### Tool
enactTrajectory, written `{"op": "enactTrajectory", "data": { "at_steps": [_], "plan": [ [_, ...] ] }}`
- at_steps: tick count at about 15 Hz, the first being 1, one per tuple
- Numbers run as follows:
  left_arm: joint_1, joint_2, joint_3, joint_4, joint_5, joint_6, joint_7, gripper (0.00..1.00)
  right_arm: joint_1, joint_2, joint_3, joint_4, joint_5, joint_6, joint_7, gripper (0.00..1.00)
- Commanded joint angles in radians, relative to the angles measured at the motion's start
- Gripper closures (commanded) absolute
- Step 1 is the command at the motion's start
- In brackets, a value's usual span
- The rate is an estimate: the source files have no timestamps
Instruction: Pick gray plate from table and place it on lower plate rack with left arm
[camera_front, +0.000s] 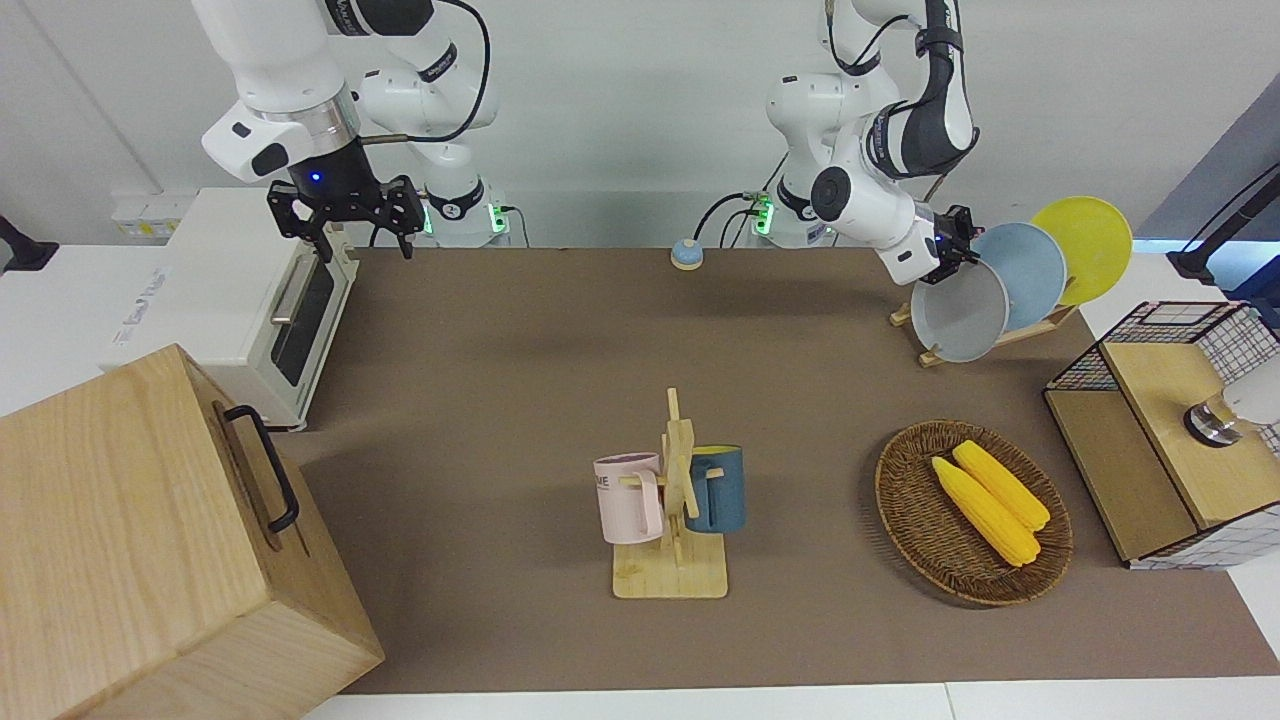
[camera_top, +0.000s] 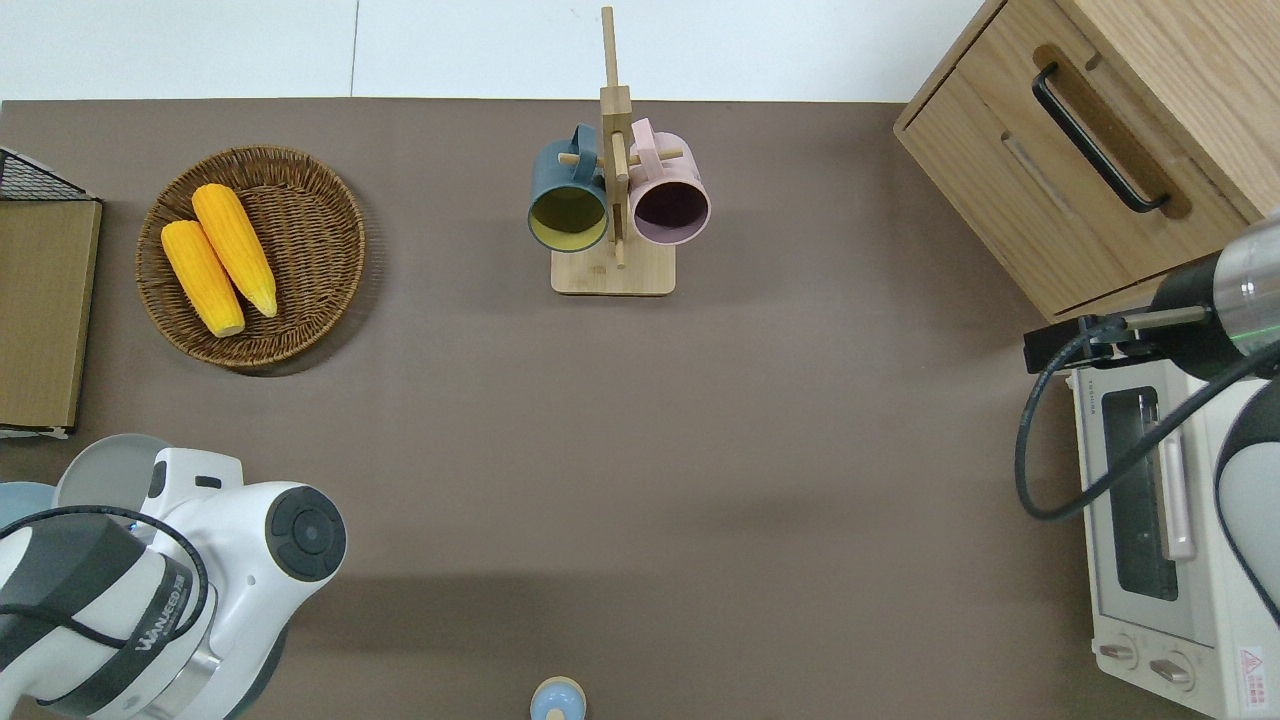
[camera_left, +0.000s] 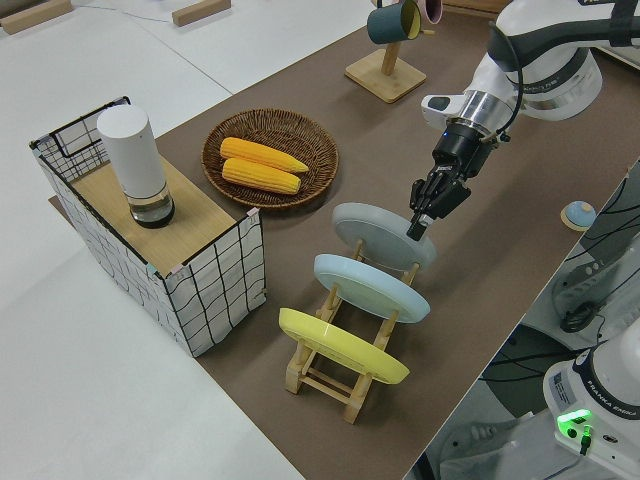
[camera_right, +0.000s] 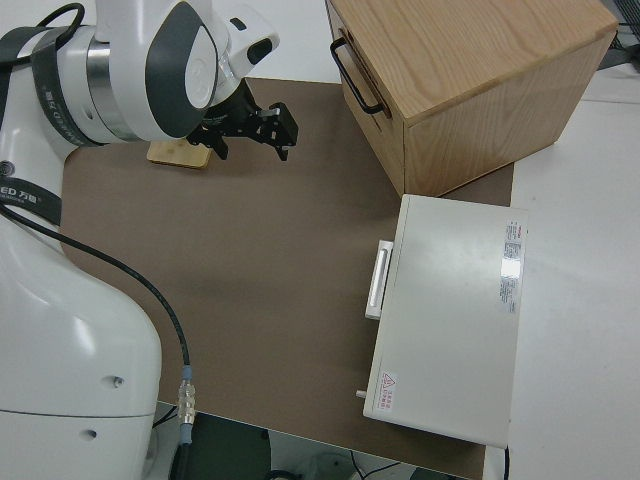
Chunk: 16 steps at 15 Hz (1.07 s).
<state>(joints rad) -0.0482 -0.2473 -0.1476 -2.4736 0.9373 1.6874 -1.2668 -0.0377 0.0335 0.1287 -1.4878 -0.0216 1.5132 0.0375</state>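
A brown mat covers the desk, with white surface at its edges and a plain pale wall where the two white arms are mounted. Nearest the robots sits a small blue round button. At the left arm's end stands the lower plate rack, a slanted light-wood rack holding three plates on edge: a yellow plate, a light blue plate and, in the lowest slot farthest from the robots, the gray plate. The left gripper is at the gray plate's upper rim; I cannot tell whether its jaws are closed on it. At the right arm's end lies a white toaster oven, and the right arm is parked, its gripper's jaws spread apart. Farther out are a wicker basket with two corn cobs, a wire-sided wooden box, a wooden mug tree with a pink mug and a blue mug, and a wooden cabinet.
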Motion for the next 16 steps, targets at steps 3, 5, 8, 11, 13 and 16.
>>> {"op": "enactTrajectory", "data": {
  "at_steps": [3, 5, 8, 11, 13, 16],
  "plan": [
    [-0.013, 0.014, 0.010, -0.016, 0.014, 0.026, -0.019, 0.89, -0.022, 0.009, 0.020, 0.020, -0.003, -0.016, 0.013, 0.017],
    [-0.013, 0.014, 0.010, -0.015, 0.014, 0.026, -0.019, 0.44, -0.022, 0.009, 0.020, 0.021, -0.003, -0.016, 0.013, 0.017],
    [-0.022, 0.014, 0.010, -0.015, 0.014, 0.026, -0.019, 0.00, -0.022, 0.009, 0.020, 0.020, -0.003, -0.016, 0.013, 0.017],
    [-0.025, 0.016, 0.010, -0.013, 0.014, 0.026, -0.019, 0.00, -0.022, 0.009, 0.020, 0.021, -0.003, -0.016, 0.013, 0.017],
    [-0.025, 0.014, 0.010, -0.010, 0.014, 0.021, -0.017, 0.00, -0.022, 0.009, 0.020, 0.021, -0.003, -0.016, 0.013, 0.017],
    [-0.025, 0.007, 0.010, 0.001, 0.014, 0.015, 0.021, 0.00, -0.022, 0.009, 0.020, 0.020, -0.003, -0.016, 0.013, 0.017]
  ]
}}
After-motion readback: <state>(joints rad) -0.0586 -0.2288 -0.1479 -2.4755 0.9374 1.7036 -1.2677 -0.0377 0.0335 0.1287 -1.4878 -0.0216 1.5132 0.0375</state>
